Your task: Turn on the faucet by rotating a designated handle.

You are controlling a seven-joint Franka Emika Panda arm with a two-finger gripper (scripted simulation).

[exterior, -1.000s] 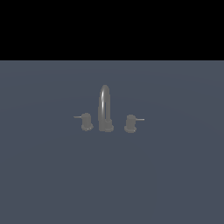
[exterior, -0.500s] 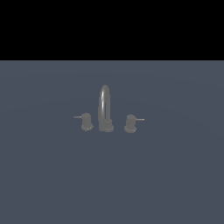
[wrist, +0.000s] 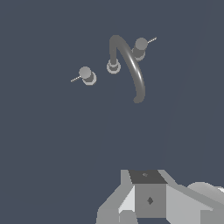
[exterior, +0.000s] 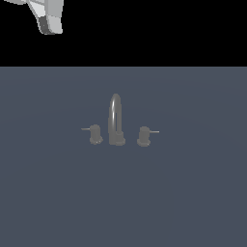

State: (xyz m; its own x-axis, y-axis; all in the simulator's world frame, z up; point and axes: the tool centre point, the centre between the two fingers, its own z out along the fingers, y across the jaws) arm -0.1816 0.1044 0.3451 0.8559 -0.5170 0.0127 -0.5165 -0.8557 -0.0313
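Dull grey metal on a slate-blue floor (exterior: 193, 202): that is your faucet (exterior: 116, 120), standing near the middle of the exterior view. Its narrow spout rises upright from a round base and arches over at the top. The handle (exterior: 95, 134) you want is the short knob just beside the spout on the exterior view's left; its body stands upright, and its thin lever lies level, pointing out toward the exterior view's left, away from the spout. The twin knob (exterior: 144, 136) sits on the other side, lever pointing the opposite way.

From the wrist view you see the same handle (wrist: 86, 75) from above, lever running outward, with the spout curling toward the camera.

The gripper (exterior: 49, 19) is high in the exterior view's upper left corner, well apart from the faucet and cut off by the frame edge. Only blocky grey parts show in the wrist view, a fingertip among them, so you cannot tell whether it is spread or closed.
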